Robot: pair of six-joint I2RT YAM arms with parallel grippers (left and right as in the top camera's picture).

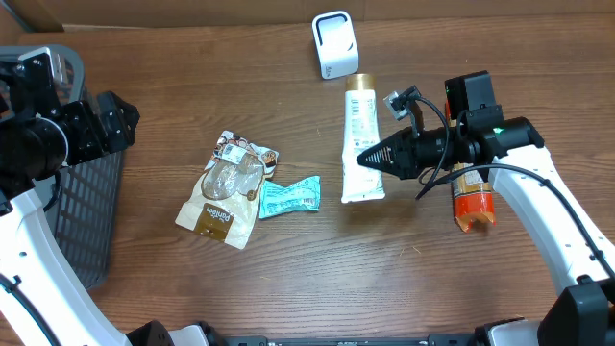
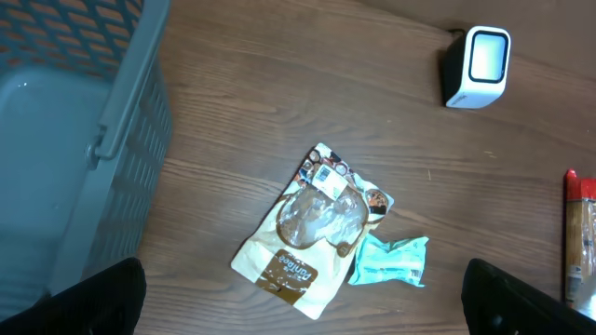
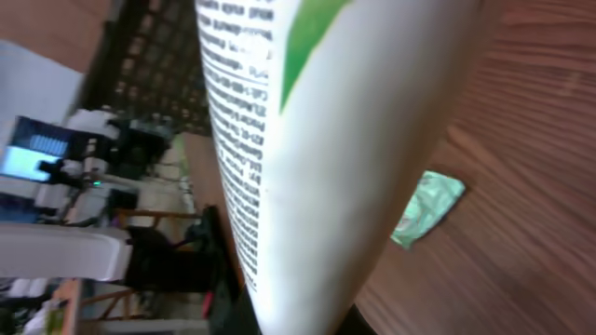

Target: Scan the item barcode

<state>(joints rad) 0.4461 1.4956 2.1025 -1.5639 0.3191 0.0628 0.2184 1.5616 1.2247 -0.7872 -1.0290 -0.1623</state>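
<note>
Right hand first: it's closed up tight, tip pointing left and sitting right against the right edge of the white tube, about halfway down its length. It has a pinch on the tube. In the right wrist view the tube fills the middle of the picture, all small black print with a green swoosh, and the dark fingertips show at the bottom edge, on both sides of it.

The tube is held up lengthwise above the middle of the tabletop, gold cap at the far end. Just past the cap, close but not touching, there's a little white scanner. Under the right arm lies an orange bottle.

Left of the tube's flat end is a small teal packet. One corner of it is up against a tan snack pouch with a clear window.

Way over on the left, the left hand hangs wide open above the edge of a grey mesh basket, well apart from everything else, holding nothing. Its wrist camera looks down on the pouch and the packet.
</note>
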